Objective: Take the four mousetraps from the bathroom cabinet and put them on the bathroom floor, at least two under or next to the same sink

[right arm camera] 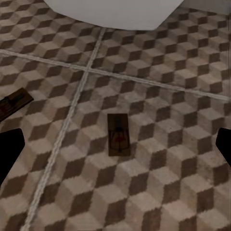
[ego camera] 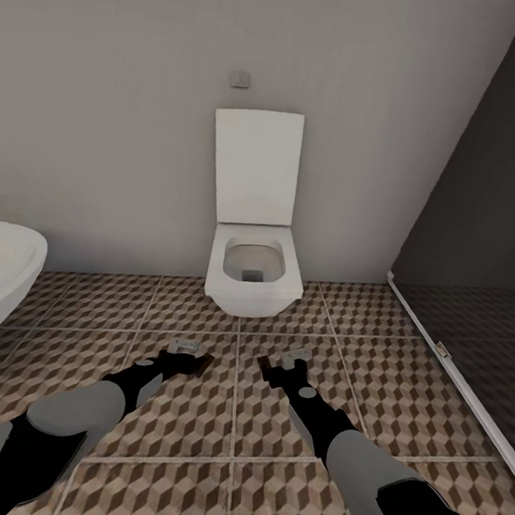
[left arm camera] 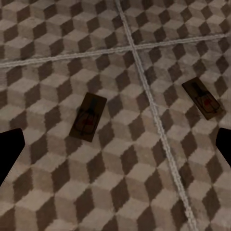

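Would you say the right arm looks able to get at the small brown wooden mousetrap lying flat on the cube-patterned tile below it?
Probably yes: the small brown wooden mousetrap lies flat on the cube-patterned tile floor between the open right claw fingers, with nothing between.

No text, label, brand, number or sign can be read in any of the views. The mousetraps point(left arm camera: 88, 117) on the bathroom floor point(ego camera: 402, 393) carry only a small red mark, with no lettering that can be made out. The toilet point(ego camera: 253, 234), the small wall plate point(ego camera: 240, 79) above it and the sink point(ego camera: 5, 269) show plain, unmarked surfaces.
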### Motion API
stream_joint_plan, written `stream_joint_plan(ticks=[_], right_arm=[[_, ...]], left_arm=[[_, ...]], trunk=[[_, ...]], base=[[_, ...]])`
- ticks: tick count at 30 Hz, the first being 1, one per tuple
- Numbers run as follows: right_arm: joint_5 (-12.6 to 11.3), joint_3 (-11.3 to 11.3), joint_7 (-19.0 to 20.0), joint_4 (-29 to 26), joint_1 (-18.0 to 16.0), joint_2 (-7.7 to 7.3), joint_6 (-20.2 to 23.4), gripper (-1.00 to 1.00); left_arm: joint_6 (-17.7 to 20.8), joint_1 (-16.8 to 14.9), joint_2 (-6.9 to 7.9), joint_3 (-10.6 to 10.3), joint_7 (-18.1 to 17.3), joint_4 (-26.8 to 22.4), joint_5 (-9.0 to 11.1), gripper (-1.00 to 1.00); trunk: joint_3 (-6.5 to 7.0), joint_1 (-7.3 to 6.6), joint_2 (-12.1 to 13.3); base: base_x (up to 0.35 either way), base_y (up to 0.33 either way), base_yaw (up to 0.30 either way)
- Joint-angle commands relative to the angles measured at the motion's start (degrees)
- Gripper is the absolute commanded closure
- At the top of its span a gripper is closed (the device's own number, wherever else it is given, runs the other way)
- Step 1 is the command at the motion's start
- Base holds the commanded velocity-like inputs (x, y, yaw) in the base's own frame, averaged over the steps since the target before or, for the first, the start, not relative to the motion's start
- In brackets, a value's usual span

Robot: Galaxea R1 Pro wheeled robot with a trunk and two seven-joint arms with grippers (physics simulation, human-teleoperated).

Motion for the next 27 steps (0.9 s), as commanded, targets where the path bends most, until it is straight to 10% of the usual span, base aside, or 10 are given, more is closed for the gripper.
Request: stream_joint_plan(ticks=[1,27], right_arm=[[0.5,0.1,-0.3,0.6,0.0,0.01,-0.9,-1.00],[0.5,0.1,-0.3,7.3,0.4,-0.25,-10.4,-1.00]], left_arm=[[-0.1,0.0,0.00,-0.5,-0.2,0.1,0.5,-1.00],[-4.4,3.0,1.84,-0.5,-0.2,0.0,0.6,-1.00]], trunk=[[0.19,-0.03,0.0],[5.48,-2.84,4.6]], base=[[0.000,0.000,0.000],[0.000,0.000,0.000]])
